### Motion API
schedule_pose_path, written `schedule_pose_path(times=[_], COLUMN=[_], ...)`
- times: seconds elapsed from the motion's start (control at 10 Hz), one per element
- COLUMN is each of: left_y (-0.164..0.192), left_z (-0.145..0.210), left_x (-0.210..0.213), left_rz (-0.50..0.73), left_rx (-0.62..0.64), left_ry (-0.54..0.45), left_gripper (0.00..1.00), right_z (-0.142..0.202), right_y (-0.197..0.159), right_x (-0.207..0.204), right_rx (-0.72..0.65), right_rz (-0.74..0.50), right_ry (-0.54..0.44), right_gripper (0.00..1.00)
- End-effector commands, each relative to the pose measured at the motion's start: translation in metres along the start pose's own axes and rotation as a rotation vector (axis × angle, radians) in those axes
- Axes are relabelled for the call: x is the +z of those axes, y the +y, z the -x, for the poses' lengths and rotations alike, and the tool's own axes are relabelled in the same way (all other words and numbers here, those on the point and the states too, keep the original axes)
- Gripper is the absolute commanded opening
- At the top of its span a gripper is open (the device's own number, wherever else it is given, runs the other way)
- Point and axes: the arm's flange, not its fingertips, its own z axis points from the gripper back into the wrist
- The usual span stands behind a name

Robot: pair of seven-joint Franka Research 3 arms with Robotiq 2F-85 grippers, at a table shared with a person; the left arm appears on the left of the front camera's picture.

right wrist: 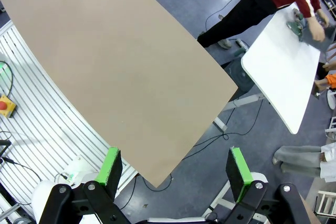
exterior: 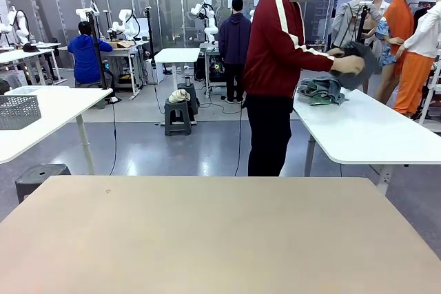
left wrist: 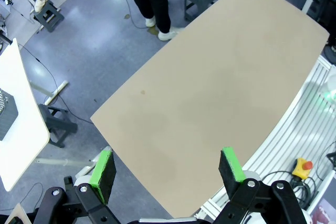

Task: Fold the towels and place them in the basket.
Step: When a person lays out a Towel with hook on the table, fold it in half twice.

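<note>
Left end effector (left wrist: 167,166) and right end effector (right wrist: 174,166) gape wide over the tan table (exterior: 220,232); a person (exterior: 275,67) stands by towels (exterior: 320,91) beyond.

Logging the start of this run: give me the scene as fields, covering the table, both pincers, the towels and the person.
beige table: in front of both arms
left pincer: open, holding nothing, raised over the beige table
right pincer: open, holding nothing, raised
towels: heaped on the white table
person: stands by the towels, hand on a dark item, perhaps the basket
</note>
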Motion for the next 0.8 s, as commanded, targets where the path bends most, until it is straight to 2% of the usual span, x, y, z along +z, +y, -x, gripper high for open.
schedule_pose_path(times=[0.0,0.7], left_y=[-0.0002,-0.0002], left_z=[0.0002,0.0002], left_x=[-0.0003,-0.0003], left_rz=[0.001,0.001], left_rx=[0.0,0.0], left_ry=[0.001,0.001], left_gripper=[1.0,1.0], right_z=[-0.0001,-0.0001], right_y=[0.0004,0.0004], right_x=[0.0004,0.0004], right_rx=[-0.002,-0.002], right_rz=[0.002,0.002], right_ry=[0.0,0.0], right_gripper=[1.0,1.0])
